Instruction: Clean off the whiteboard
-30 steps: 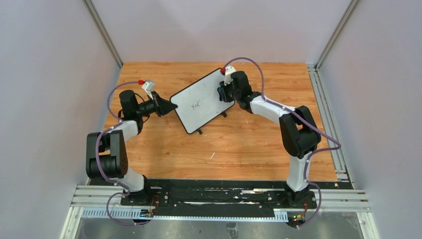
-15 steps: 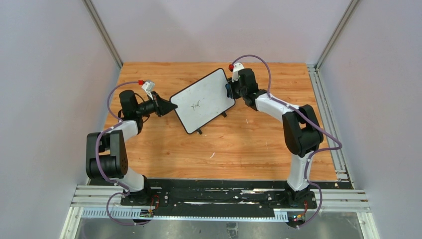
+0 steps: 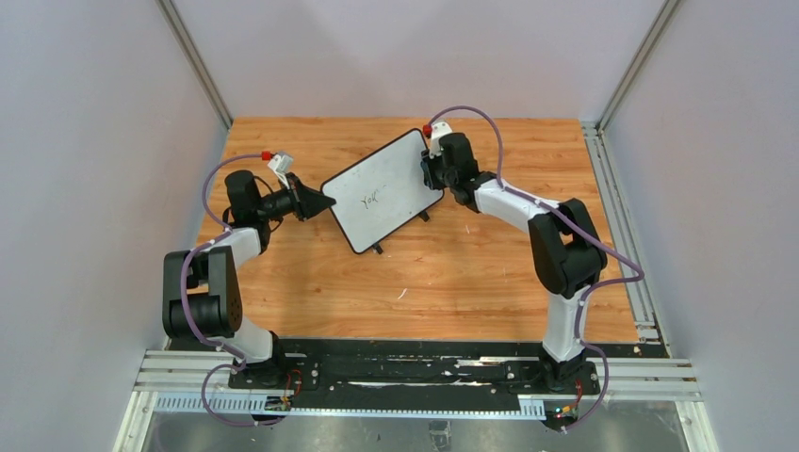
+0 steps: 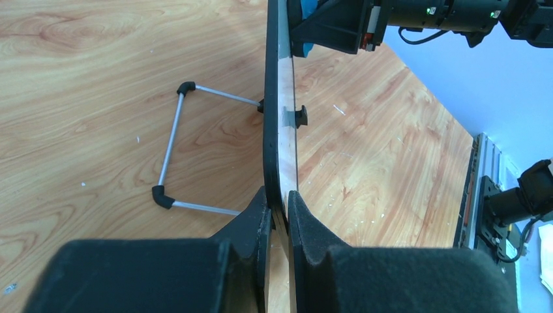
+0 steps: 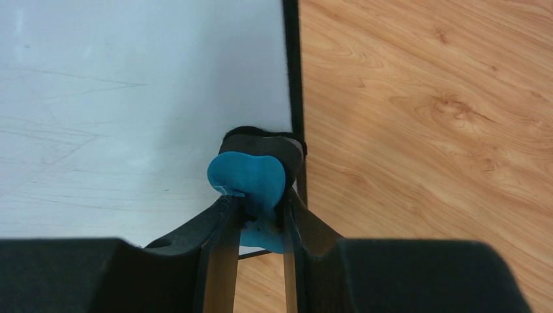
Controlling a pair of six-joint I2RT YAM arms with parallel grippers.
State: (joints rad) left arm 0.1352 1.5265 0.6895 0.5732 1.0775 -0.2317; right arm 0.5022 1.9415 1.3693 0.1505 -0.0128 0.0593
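Note:
The whiteboard [image 3: 384, 190], white with a thin black frame and dark handwriting near its middle, stands tilted at the table's centre back. My left gripper [image 3: 323, 201] is shut on its left edge; the left wrist view shows the board edge-on [image 4: 279, 117] between my fingers. My right gripper [image 3: 429, 172] is shut on a small blue eraser [image 5: 251, 182] and presses it on the board's right edge, next to the black frame [image 5: 293, 78]. The white surface [image 5: 130, 98] fills the left of the right wrist view.
The wooden table [image 3: 452, 273] is walled by grey panels at the back and sides. The board's wire stand [image 4: 171, 150] rests on the wood behind it. A metal rail [image 3: 424, 377] runs along the near edge.
My right gripper with the eraser moved a little right near the board's right edge, then came slightly back left. The left gripper and the board have not moved.

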